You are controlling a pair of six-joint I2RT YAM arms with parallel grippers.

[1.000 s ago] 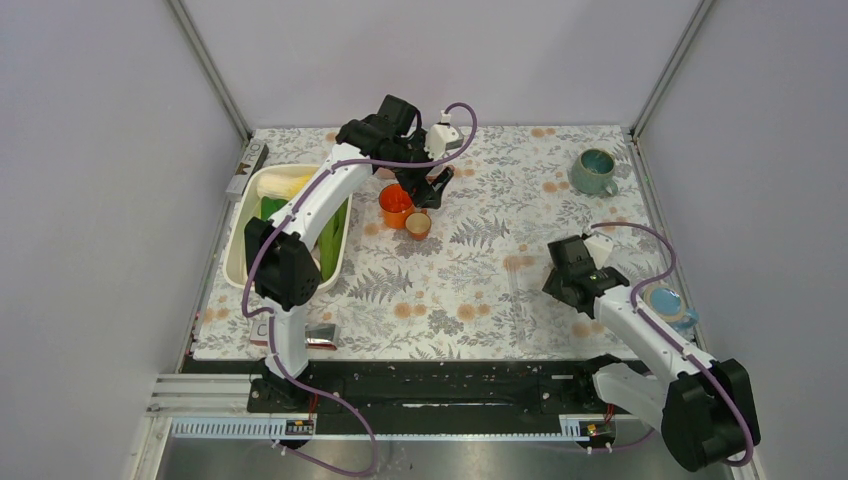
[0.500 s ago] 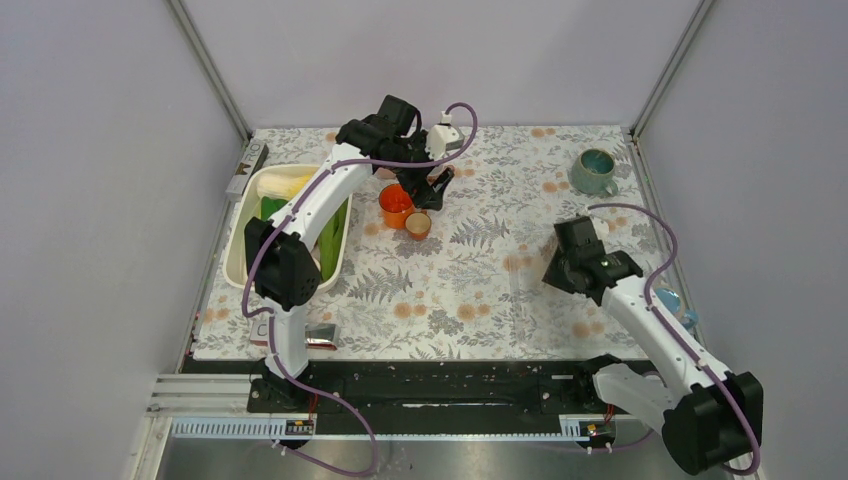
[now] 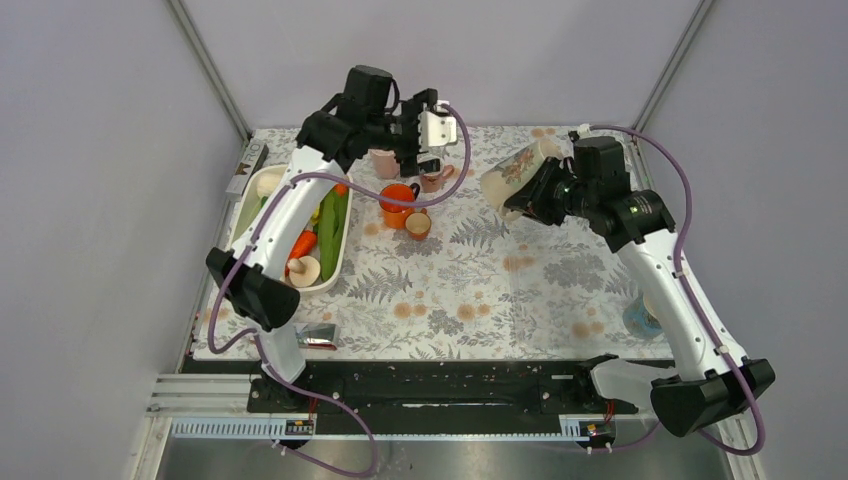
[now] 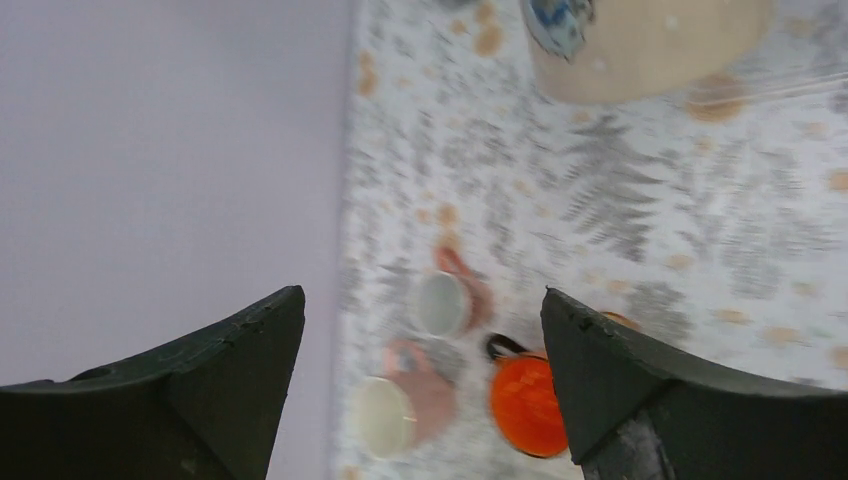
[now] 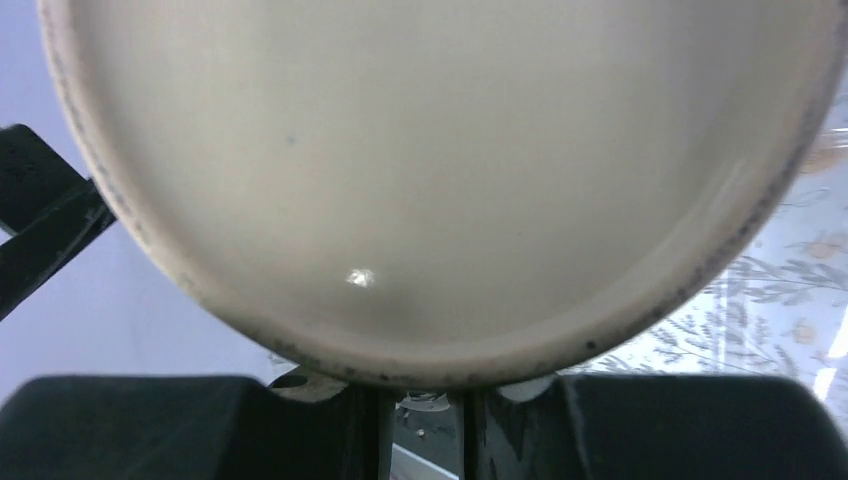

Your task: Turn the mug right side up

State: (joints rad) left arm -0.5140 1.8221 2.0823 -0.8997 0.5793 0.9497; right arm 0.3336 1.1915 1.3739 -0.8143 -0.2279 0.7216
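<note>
Jaws of the right gripper point(image 5: 421, 405) stand nearly closed, pinching the handle of the cream glazed ceramic mug with a painted pattern on its side point(image 3: 512, 176). In the right wrist view its round speckled rim fills the frame above them. A second ago we had this gripper low over the right of the cloth with nothing visible in it. Now it is lifted to the upper right-centre of the overhead view, with the mug in the air and tipped sideways, one end pointing down-left. We judge the pick-up done and the turn under way: what remains is to finish the rotation and set the mug on its base. Which end is the mouth we cannot say for sure, though the glossy round face toward the wrist camera looks like the base.

The left gripper point(image 4: 420, 300) has also risen. It hangs wide open, holding nothing, in the upper centre, near the mug but apart from it. Below it stand two pink mugs point(image 4: 455, 300), a bright orange cup point(image 3: 397, 200) and a small tan cup point(image 3: 418, 222) just beside that. At the left, the white oval tub point(image 3: 262, 178) holds green cucumbers point(image 3: 335, 215) and an orange carrot point(image 3: 303, 243). The left arm and that cluster of cups crowd the upper centre, so we would lower the mug onto the floral tablecloth point(image 3: 470, 290) in the middle of the frame, well apart from both
</note>
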